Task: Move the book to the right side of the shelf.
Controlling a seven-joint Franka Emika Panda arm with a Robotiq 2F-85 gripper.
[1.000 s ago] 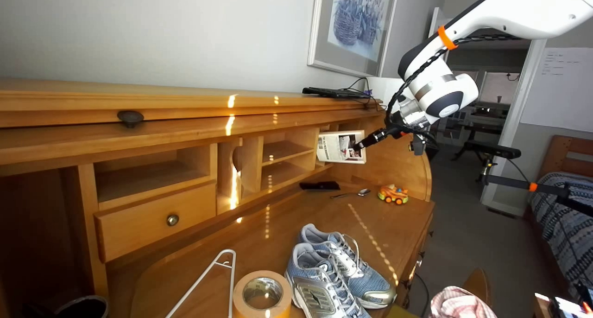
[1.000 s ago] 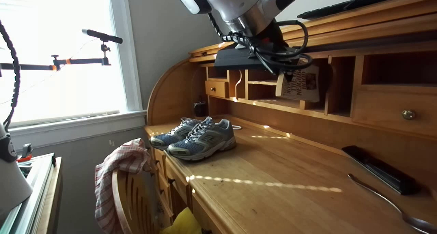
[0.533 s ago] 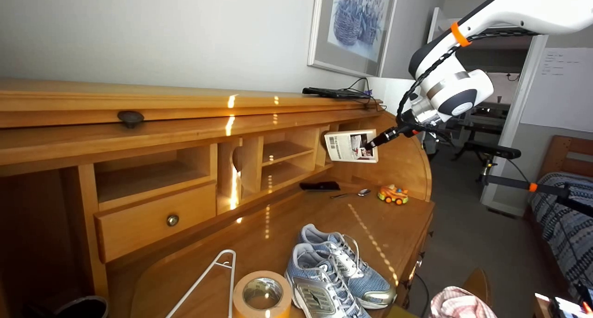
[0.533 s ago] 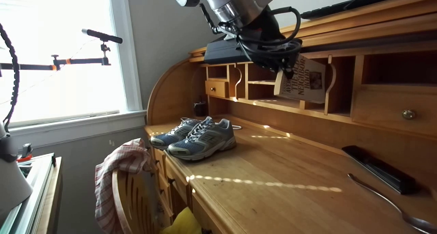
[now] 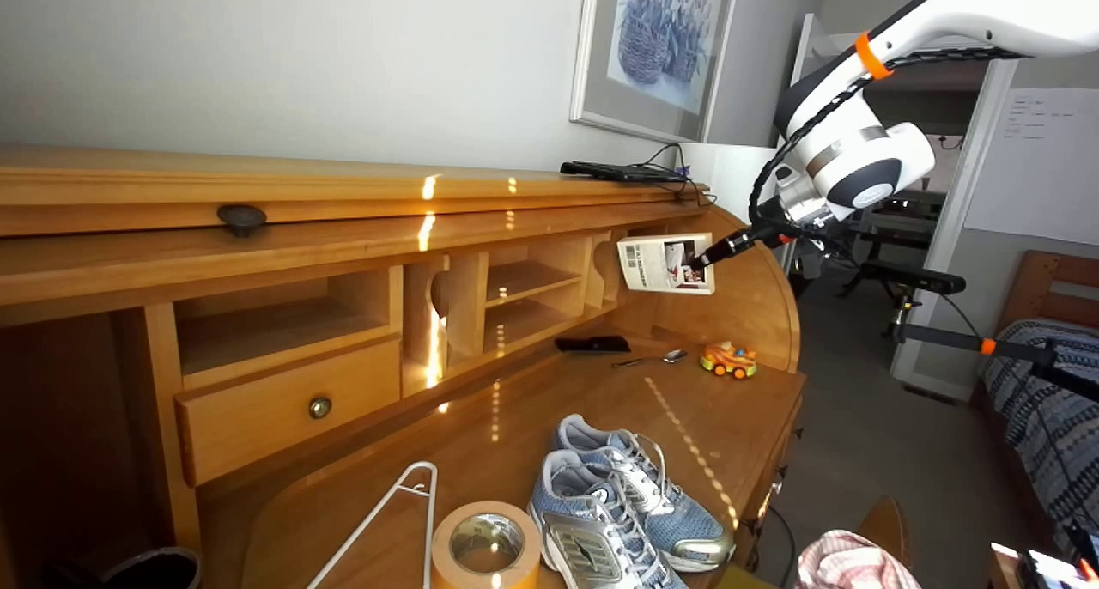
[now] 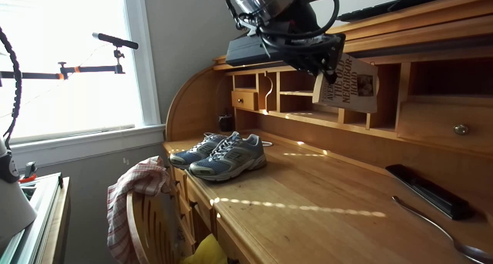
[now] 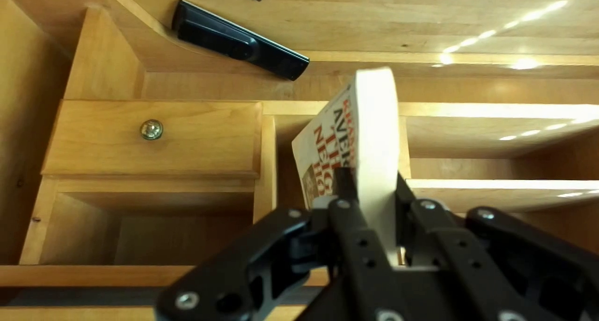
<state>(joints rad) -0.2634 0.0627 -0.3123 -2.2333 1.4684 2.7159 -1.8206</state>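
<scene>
Blown out at window [image 6: 65, 37], dark inside cubby [image 6: 454, 77] in an exterior view; light-flecked across desktop [image 6: 323, 183]; soft on book [image 7: 376, 138] in wrist view.

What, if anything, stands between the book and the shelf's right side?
Nothing loose shows between the book, gripped in the pincer, and the shelf's right-hand slot. Only a thin upright divider at the slot's left edge, partly hidden by the book in an exterior view, might catch it.

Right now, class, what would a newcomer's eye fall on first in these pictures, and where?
Probably the pale book, held tilted in the black gripper in front of the pigeonholes. Next come the blue-grey sneakers, side by side on the desktop. In an exterior view, an orange toy car stands near its far end.
</scene>
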